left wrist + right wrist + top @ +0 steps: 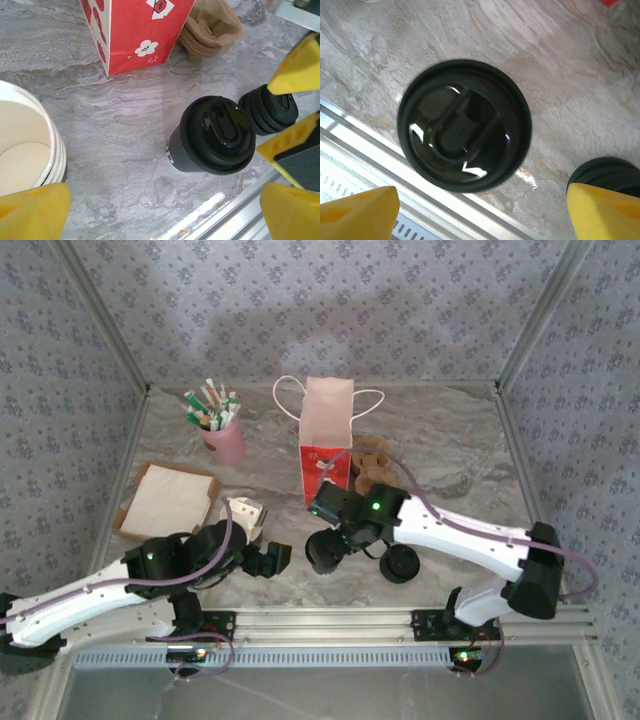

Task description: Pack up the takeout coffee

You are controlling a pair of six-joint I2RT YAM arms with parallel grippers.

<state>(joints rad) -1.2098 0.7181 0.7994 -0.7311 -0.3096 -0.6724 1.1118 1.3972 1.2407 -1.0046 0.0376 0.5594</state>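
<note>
- Although lidded in black and upright, not yet packed: takeout coffee (214,135) on the marble bench (125,130), in front of the red-and-white paper bag (135,30).
- Right hand (481,212) released, yellow fingers (360,212) spread wide either side of the coffee's lid, apart from it.
- Left hand (160,215) released, empty, front-left of the bag.
- Stack of black lids (270,107) front-right of the bag, just beside the coffee.
- Brown cup carriers (210,27) against the bag's right side.
</note>
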